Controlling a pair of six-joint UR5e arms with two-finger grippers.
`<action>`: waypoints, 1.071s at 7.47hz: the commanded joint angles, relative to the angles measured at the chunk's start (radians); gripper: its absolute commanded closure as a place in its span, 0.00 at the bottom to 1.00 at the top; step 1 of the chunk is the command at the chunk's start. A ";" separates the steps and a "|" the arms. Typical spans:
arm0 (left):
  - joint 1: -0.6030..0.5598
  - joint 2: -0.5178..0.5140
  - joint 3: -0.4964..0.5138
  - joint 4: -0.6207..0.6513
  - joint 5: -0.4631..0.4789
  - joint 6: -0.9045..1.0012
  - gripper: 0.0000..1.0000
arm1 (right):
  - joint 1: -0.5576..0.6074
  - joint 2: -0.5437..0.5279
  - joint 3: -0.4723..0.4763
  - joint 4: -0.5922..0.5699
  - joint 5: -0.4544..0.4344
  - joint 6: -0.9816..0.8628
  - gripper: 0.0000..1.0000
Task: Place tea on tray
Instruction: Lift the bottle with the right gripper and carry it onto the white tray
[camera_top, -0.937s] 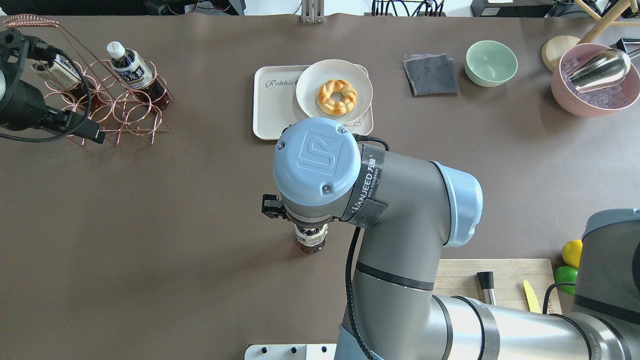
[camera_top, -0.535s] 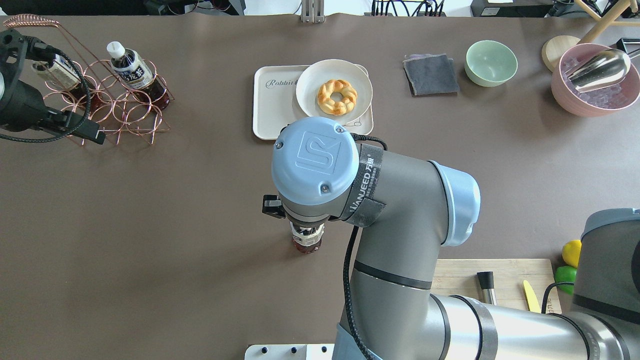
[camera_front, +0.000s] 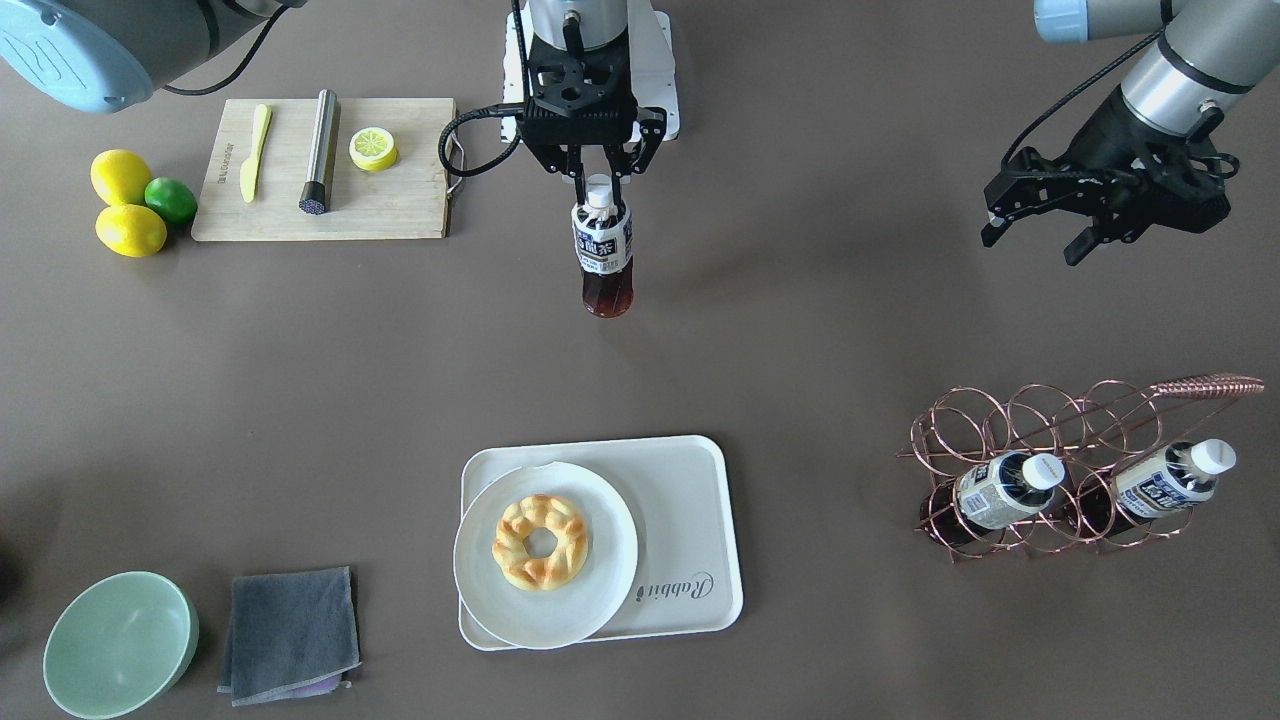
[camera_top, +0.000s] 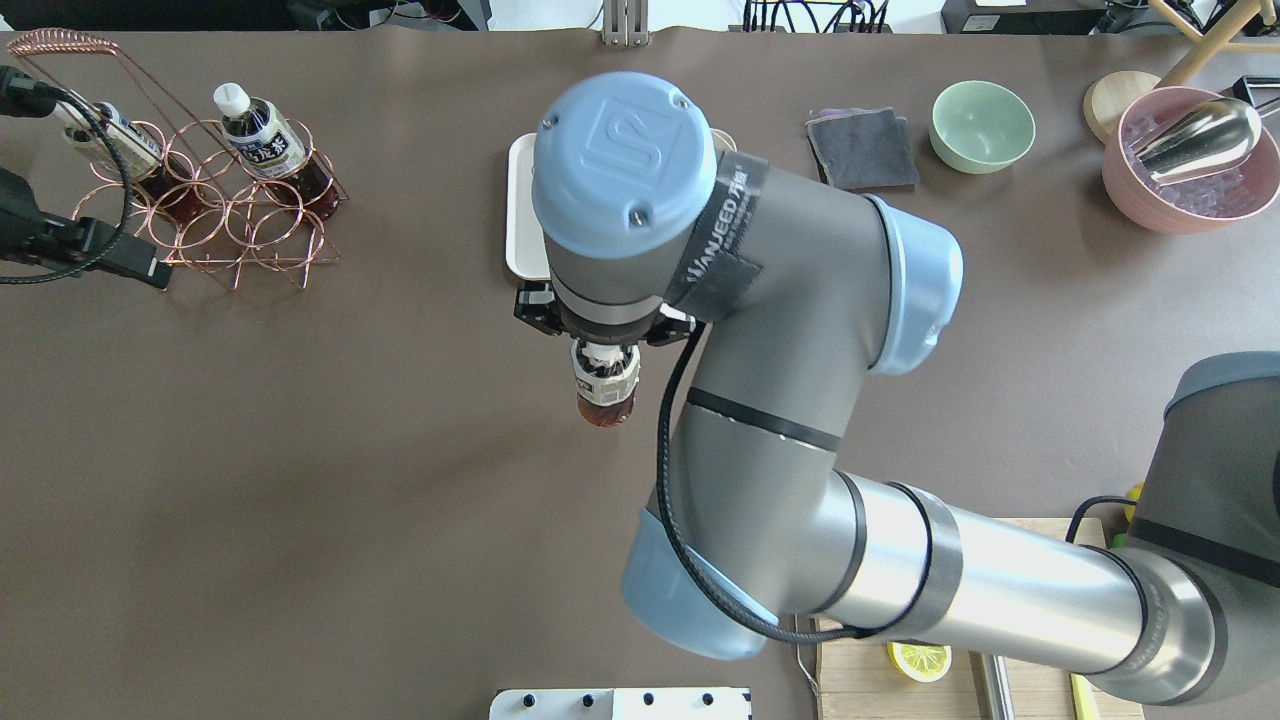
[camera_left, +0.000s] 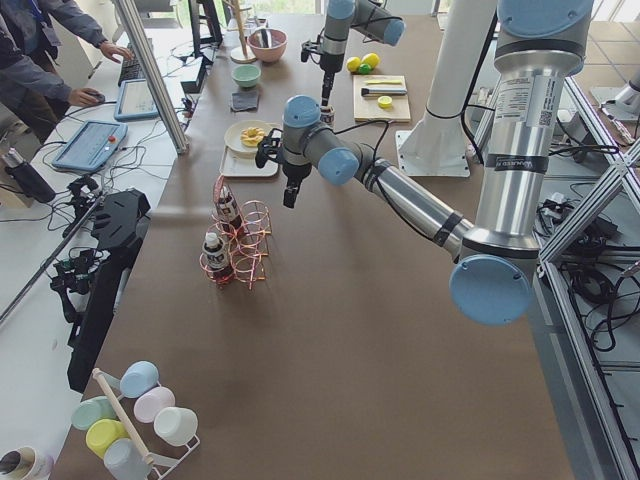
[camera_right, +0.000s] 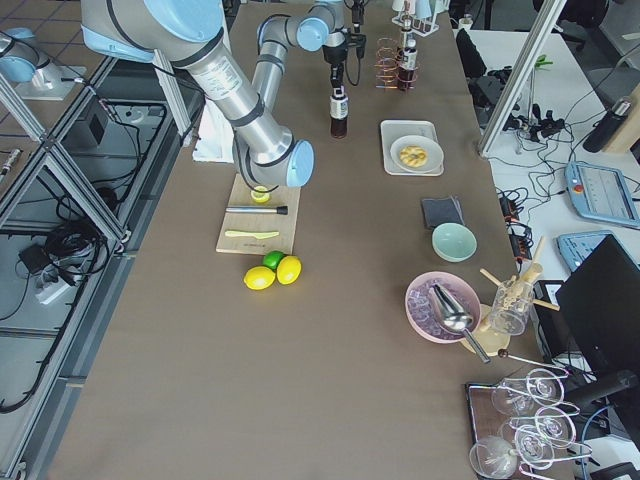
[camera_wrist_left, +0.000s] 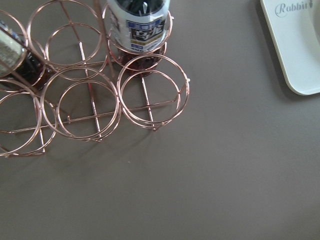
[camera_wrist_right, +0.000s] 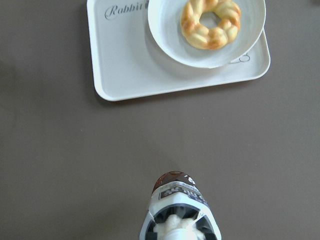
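My right gripper (camera_front: 598, 185) is shut on the white cap of a tea bottle (camera_front: 605, 255) and holds it upright over the bare table, on the robot's side of the tray (camera_front: 690, 500). The bottle (camera_top: 603, 385) hangs under the wrist in the overhead view, and the right wrist view shows it (camera_wrist_right: 180, 200) short of the tray (camera_wrist_right: 125, 65). A white plate with a doughnut (camera_front: 545, 550) covers half of the tray. Two more tea bottles (camera_front: 1000, 485) (camera_front: 1170, 475) lie in a copper wire rack (camera_front: 1050, 420). My left gripper (camera_front: 1035, 240) is open and empty, near the rack.
A wooden cutting board (camera_front: 320, 170) with a knife, a metal rod and a lemon slice lies near the robot's base, with lemons and a lime (camera_front: 130, 200) beside it. A green bowl (camera_front: 120, 640) and a grey cloth (camera_front: 290, 630) lie beyond the tray. A pink bowl (camera_top: 1190, 160) stands far right.
My right arm has carried the bottle away from the robot's base toward the tray, and now hides most of the tray in the overhead view. My left arm has barely moved.
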 joint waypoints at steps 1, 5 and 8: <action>-0.073 0.194 -0.123 0.000 -0.052 0.017 0.03 | 0.160 0.215 -0.376 0.125 0.120 -0.027 1.00; -0.148 0.359 -0.153 -0.035 -0.064 0.120 0.03 | 0.220 0.377 -0.820 0.369 0.120 -0.077 1.00; -0.150 0.357 -0.153 -0.038 -0.067 0.118 0.03 | 0.234 0.401 -0.943 0.484 0.117 -0.079 1.00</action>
